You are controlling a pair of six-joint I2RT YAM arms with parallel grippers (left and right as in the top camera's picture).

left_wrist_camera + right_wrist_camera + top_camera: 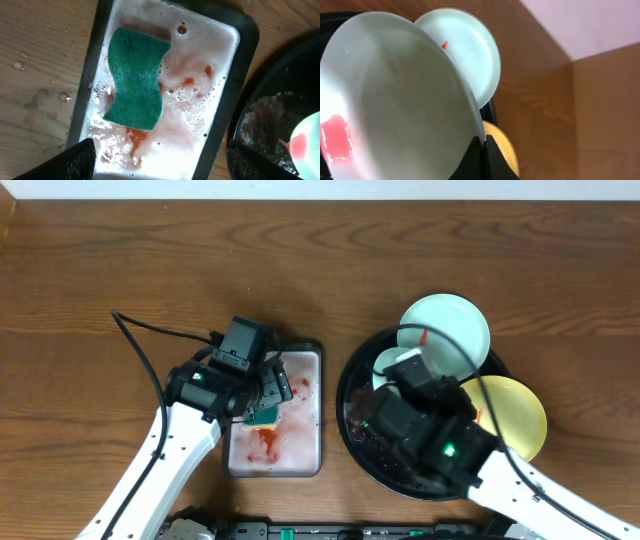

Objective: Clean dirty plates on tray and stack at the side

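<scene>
Plate (pixel 395 100), round, glossy mint with a red smear, is pinched at its rim by the closed right gripper (pixel 482 142) over the black tray (pixel 343 395). A second mint plate (pixel 445 330) and a yellow plate (pixel 515 415) overlap its rim. The left gripper (pixel 162 162) hangs wide open and empty above a rough green sponge (pixel 136 77) lying in the grey pan (pixel 245 60) of pink suds.

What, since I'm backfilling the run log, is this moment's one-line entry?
left fingers: open above sponge in grey pan | right fingers: shut on mint plate, tilted over tray
</scene>
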